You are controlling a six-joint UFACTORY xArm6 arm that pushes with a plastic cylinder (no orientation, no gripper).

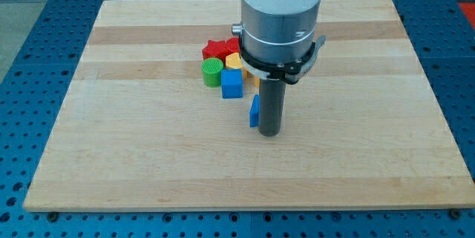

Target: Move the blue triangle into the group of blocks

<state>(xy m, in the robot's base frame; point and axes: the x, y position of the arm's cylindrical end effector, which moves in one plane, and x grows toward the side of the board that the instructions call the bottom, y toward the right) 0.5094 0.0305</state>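
Arm (280, 15) cut off at top edge; it hides part of yellow block (234, 61) and red block (233, 45) behind.

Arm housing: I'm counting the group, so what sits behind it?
Past the arm housing, only part of a red block, a yellow block and an orange one show; the rest, and any further blocks, are hidden. My tip is just right of the blue triangle.

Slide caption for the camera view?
My tip touches blue triangle block, just below the clustered coloured blocks.
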